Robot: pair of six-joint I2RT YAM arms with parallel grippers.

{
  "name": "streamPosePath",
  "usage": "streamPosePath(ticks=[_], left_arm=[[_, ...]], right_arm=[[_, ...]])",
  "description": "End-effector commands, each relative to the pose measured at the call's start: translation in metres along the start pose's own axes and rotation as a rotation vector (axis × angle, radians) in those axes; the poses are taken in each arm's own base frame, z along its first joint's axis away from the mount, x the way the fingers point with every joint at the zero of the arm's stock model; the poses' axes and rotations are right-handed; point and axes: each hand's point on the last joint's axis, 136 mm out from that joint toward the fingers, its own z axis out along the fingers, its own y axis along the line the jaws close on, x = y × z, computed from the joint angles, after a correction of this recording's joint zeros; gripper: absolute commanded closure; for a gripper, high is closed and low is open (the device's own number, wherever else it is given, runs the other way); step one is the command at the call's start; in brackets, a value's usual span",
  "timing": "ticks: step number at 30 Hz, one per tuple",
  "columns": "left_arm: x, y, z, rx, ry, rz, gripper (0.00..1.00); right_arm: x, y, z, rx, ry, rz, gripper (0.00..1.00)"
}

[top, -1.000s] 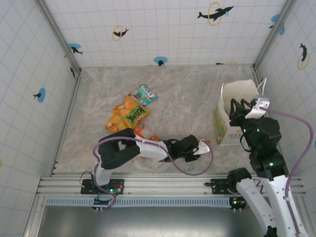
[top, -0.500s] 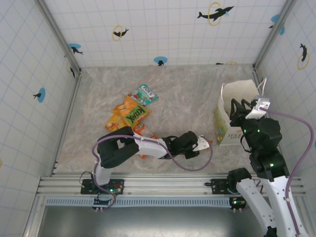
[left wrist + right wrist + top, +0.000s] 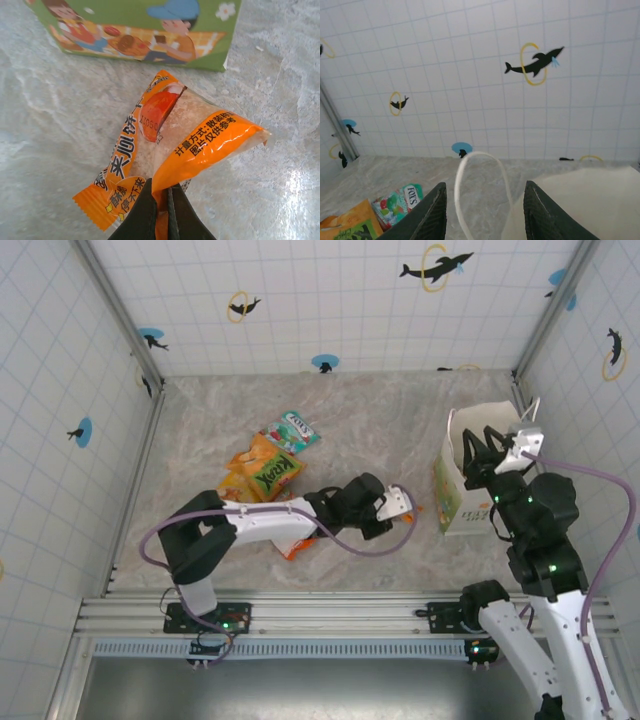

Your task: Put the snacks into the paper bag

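left fingers point(image 3: 142, 216) pinch a crinkled, glossy orange packet point(image 3: 200, 145) while right fingers point(image 3: 427, 215) spread wide

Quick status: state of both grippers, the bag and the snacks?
left gripper: shut on orange packet, close to the bag's printed side.
right gripper: open, handle loop between its fingers.
paper bag: upright, mouth open.
loose packets: lying in a pile, not bagged.
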Motion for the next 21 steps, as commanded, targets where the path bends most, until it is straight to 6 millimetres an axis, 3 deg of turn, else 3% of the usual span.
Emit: streamPosePath(ticks=[1,7,15,21], left_arm=[[-0.01,0.008,-0.029,0.053,0.023,-0.008,0.93],[-0.01,0.041,-0.071,0.091,0.056,-0.078,0.94],[-0.025,0.079,-0.14,0.124,-0.007,-0.141,0.94],[-0.025,0.097,-0.168,0.072,-0.018,-0.16,0.95]], right_arm=[[-0.032,0.023,0.005,-0.118,-0.082,-0.084,0.57],[-0.028,0.049,0.025,-0.272,-0.054,-0.147,0.58],[-0.016,0.094,0.044,-0.569,-0.009,-0.201,0.6],[0.005,0.118,0.056,-0.667,0.01,-0.301,0.61]])
